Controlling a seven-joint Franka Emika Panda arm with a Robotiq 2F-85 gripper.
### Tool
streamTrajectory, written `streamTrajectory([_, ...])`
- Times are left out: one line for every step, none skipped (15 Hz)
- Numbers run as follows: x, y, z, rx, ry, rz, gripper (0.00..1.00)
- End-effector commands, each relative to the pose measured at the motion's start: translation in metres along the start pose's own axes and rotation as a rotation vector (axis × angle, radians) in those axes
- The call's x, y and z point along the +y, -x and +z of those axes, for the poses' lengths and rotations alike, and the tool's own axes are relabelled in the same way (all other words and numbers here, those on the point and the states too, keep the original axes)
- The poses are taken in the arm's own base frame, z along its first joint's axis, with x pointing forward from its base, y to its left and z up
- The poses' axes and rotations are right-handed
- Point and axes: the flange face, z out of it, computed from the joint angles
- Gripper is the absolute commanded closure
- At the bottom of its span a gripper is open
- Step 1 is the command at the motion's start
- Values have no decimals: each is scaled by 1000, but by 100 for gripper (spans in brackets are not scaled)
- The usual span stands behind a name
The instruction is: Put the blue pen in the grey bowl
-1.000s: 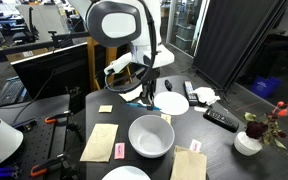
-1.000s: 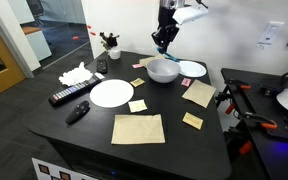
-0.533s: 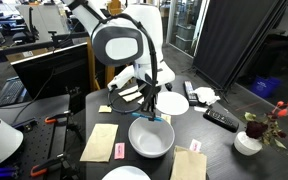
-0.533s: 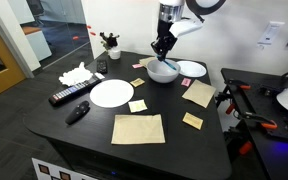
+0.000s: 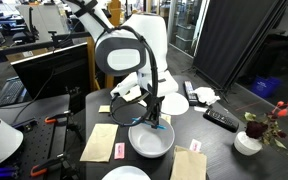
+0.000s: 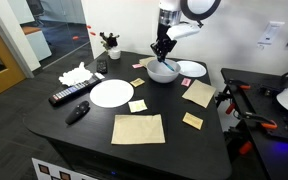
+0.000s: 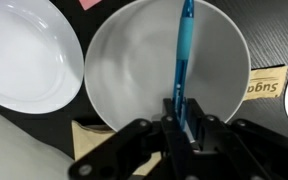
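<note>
**Blue pen brought over the grey bowl, release still to come**

In the wrist view, a shallow white dish (image 7: 24,55) is seen to the left of the end effector (image 7: 181,115). The end effector is clenched on the blue pen (image 7: 184,50), whose shaft runs forward from the fingers across the hollow of the grey bowl (image 7: 124,70) lying directly beneath. A sugar packet (image 7: 267,85) is seen on the desk (image 7: 274,25) to the right. A second ago the end effector (image 5: 154,112) was already held about over the bowl (image 5: 151,140), only higher, and it has since been moved slightly sideways and lowered. Whether the pen touches the bowl cannot be told. Transport is judged all but done, with only the release left.
</note>
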Motion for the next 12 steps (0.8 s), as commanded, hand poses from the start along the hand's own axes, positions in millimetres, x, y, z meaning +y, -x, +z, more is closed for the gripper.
streamTrajectory([1, -9, 0, 15, -12, 24, 51])
streamTrajectory([1, -10, 0, 16, -12, 27, 44])
streamTrajectory([1, -10, -1, 18, -13, 28, 35])
streamTrajectory([0, -10, -2, 18, -13, 28, 29])
streamTrajectory([-2, -10, -6, 25, -17, 24, 22])
streamTrajectory([-4, -10, -10, 33, -19, 20, 14])
streamTrajectory([-5, -9, -16, 43, -22, 10, 7])
streamTrajectory([-7, -8, -23, 52, -31, 6, 0])
streamTrajectory([-7, -7, -30, 62, -37, 6, 0])
streamTrajectory([-6, -7, -38, 70, -42, 13, 0])
streamTrajectory([-4, -7, -48, 80, -48, 19, 0])
streamTrajectory([-2, -6, -59, 91, -63, 25, 0])
